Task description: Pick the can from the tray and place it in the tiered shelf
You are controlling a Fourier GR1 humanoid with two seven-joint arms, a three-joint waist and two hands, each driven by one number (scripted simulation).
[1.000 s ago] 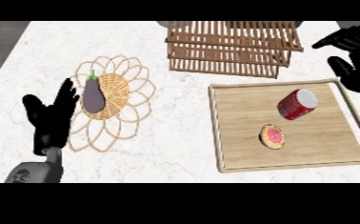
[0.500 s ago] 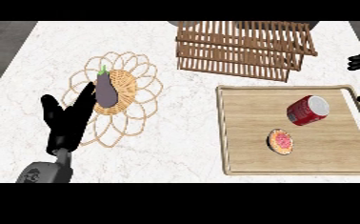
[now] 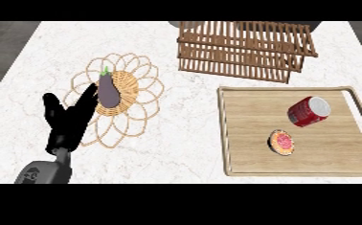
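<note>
While your open, empty left hand rests at eight o'clock, the can stands untouched on the tray, shelf at twelve.

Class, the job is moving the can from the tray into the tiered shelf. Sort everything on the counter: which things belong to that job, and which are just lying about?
Belong to the job:
can, standing upright on the tray
tray
tiered shelf

Just lying about:
eggplant on the woven mat
halved fruit on the tray
left robot hand, open, resting beside the mat
</note>
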